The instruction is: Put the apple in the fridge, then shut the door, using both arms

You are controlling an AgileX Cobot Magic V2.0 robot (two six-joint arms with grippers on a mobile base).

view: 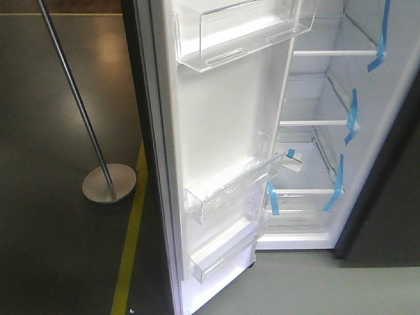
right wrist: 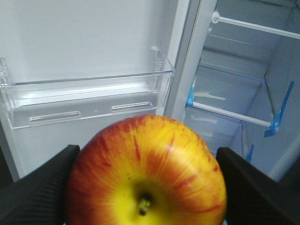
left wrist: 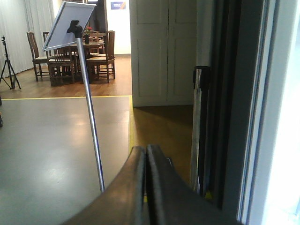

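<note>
Two steps, neither done yet. Small round red-and-yellow apple is pinched in the right hand, in front of the tall dark-grey, white-lined fridge and not yet on its clear blue-taped shelves. Narrow white-lined door stands wide open. Left hand is pressed together and empty, by the door's outer side. Steel sign stand is near it, probably clear of the closing swing.
</note>
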